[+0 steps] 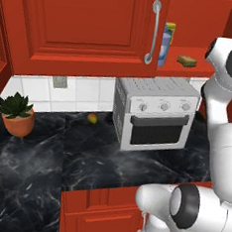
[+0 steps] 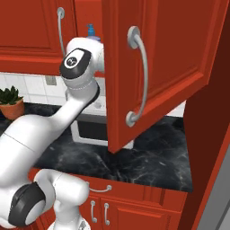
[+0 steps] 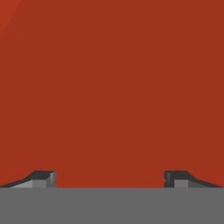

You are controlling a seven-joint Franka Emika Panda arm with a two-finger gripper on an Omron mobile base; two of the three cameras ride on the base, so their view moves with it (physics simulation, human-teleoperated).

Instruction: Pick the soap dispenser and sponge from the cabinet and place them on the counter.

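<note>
The black marble-look counter [image 1: 45, 156] with white veins spreads over red base cabinets, seen from both base cameras. Above it hangs the red wooden wall cabinet [image 1: 86, 26] with panelled doors and curved silver bar handles; 1 door [image 2: 157, 63] stands swung open in the right base view. A white-and-grey toaster oven [image 1: 155, 114] with 3 knobs sits on the counter under the open red shelf [image 1: 186, 70]. A green spiky plant in a terracotta pot [image 1: 17, 114] stands at the counter's left, by the tiled wall. On the shelf, the lavender soap dispenser [image 1: 164, 48] with a blue pump top stands upright just behind the closed door's edge, and the small yellow-tan sponge [image 1: 185, 60] lies well to its right. A small round yellow-red fruit [image 1: 92, 118] rests on the counter left of the oven. The gripper [image 3: 110, 178] faces a plain red surface, its 2 dark fingertips [image 3: 43, 178] spread wide with nothing between them.
</note>
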